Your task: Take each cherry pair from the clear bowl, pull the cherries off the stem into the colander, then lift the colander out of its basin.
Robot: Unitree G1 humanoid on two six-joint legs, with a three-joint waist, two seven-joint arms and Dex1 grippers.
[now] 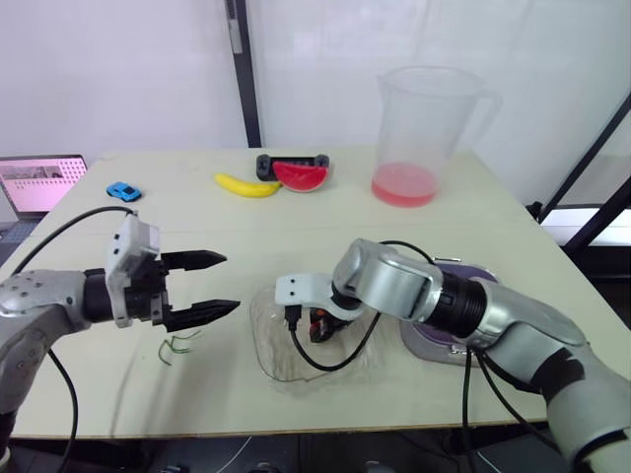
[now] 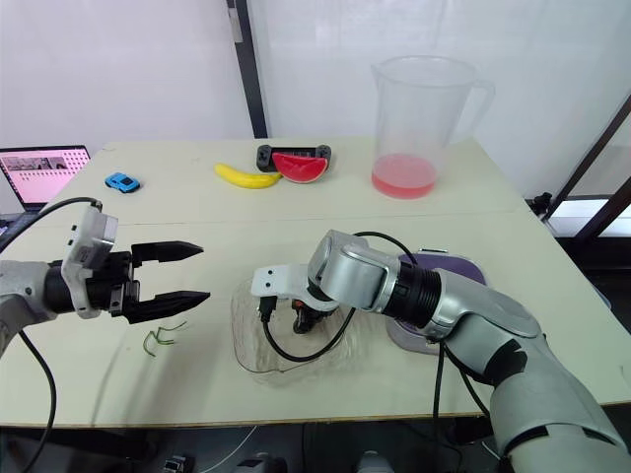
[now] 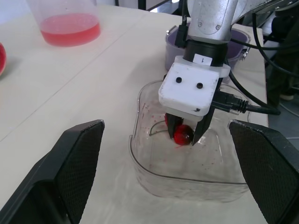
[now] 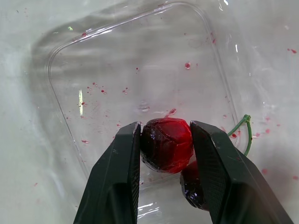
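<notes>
The clear bowl (image 1: 279,362) sits near the table's front middle, its floor spotted with red juice. My right gripper (image 1: 320,326) reaches down into it and is shut on one dark red cherry (image 4: 167,144) of a pair. The second cherry (image 4: 192,185) hangs beside it, and a green stem (image 4: 246,132) curls away. My left gripper (image 1: 215,286) hovers open, a short way left of the bowl, holding nothing. The purple colander (image 1: 463,274) in its basin stands right of the bowl, mostly hidden behind my right arm. Bare green stems (image 1: 175,346) lie on the table under the left gripper.
At the back stand a clear pitcher (image 1: 422,128) with pink liquid, a banana (image 1: 246,185), a toy watermelon slice (image 1: 301,176) in front of a black device, and a blue toy car (image 1: 122,191). A laptop (image 1: 41,182) sits at the far left.
</notes>
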